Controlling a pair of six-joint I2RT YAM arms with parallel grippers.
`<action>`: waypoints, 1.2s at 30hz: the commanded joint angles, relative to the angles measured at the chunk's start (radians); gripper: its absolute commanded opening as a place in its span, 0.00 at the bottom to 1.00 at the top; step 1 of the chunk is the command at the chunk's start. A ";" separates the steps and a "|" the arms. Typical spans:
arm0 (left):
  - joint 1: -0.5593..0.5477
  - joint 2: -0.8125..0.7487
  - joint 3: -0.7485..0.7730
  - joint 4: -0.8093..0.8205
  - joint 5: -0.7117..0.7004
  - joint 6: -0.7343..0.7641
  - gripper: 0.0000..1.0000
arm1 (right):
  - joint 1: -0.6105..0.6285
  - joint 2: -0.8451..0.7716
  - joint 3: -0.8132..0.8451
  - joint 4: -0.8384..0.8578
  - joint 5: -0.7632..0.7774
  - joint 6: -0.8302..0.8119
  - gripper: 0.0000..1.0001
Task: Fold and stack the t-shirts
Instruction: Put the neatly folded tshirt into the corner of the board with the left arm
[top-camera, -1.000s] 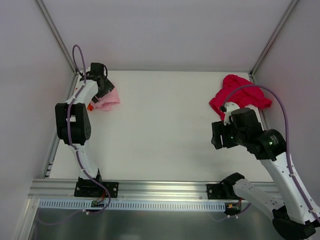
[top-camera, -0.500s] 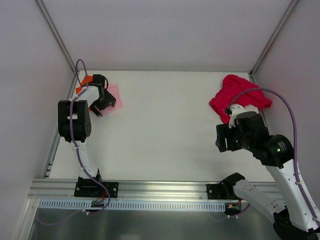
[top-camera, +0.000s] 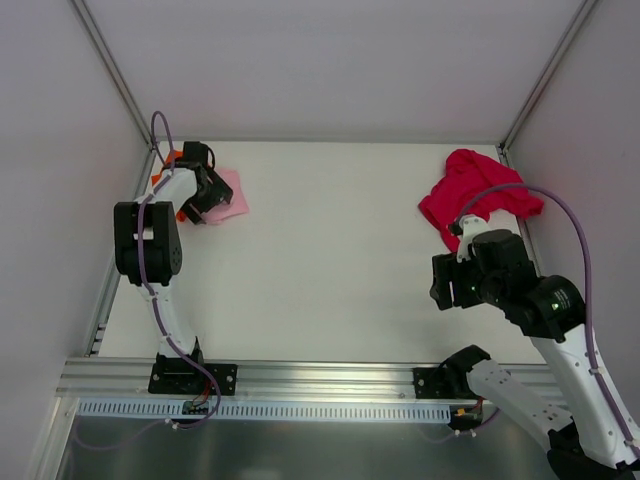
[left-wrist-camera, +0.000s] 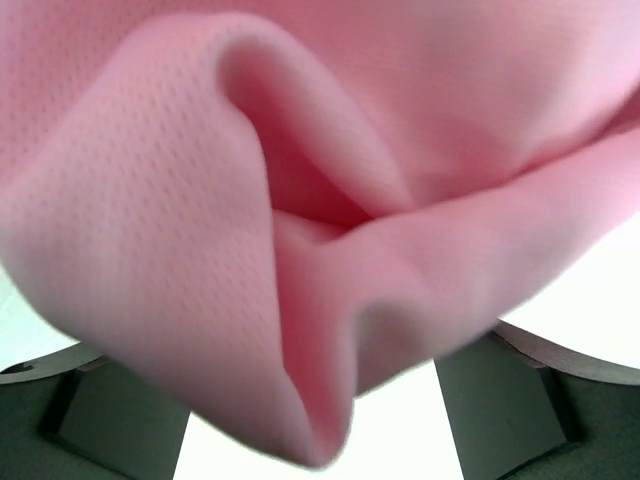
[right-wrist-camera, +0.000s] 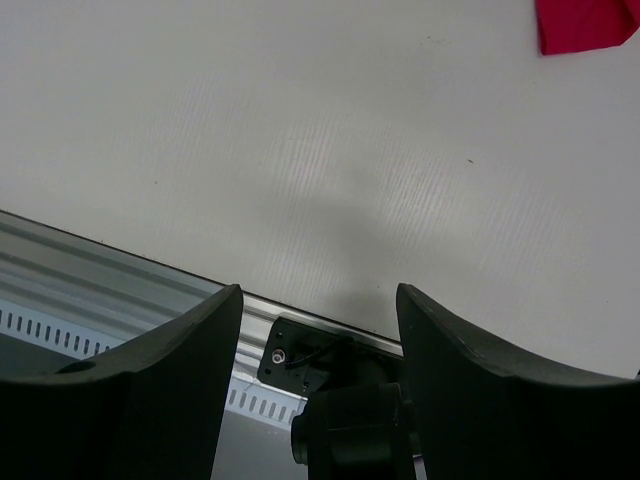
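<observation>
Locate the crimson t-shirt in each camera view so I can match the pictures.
Top external: the crimson t-shirt lies crumpled at the far right corner of the table.
Left wrist: not in it; the pink t-shirt fills the picture.
Right wrist: one corner of it shows at the top right edge.
Shared landmark: the aluminium rail along the table's near edge, in the top external and right wrist views.

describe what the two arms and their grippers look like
Both the left arm and the right arm are made of white tube-like links joined by chunky black joint housings, each bolted down on a black base plate. A purple cable loops loosely along each arm. The left gripper and right gripper are black. Up close, the right one's fingers are broad, matte and dark, with rounded tops.
</observation>
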 joint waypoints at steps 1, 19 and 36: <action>0.005 -0.131 -0.005 0.102 0.009 0.055 0.87 | 0.004 -0.025 -0.032 0.024 -0.007 0.017 0.67; 0.002 -0.397 0.035 0.167 0.046 0.147 0.91 | 0.004 0.053 -0.042 0.115 0.060 -0.026 0.67; 0.005 -0.376 -0.028 0.116 0.241 0.134 0.92 | 0.004 0.190 -0.014 0.244 0.103 0.026 0.69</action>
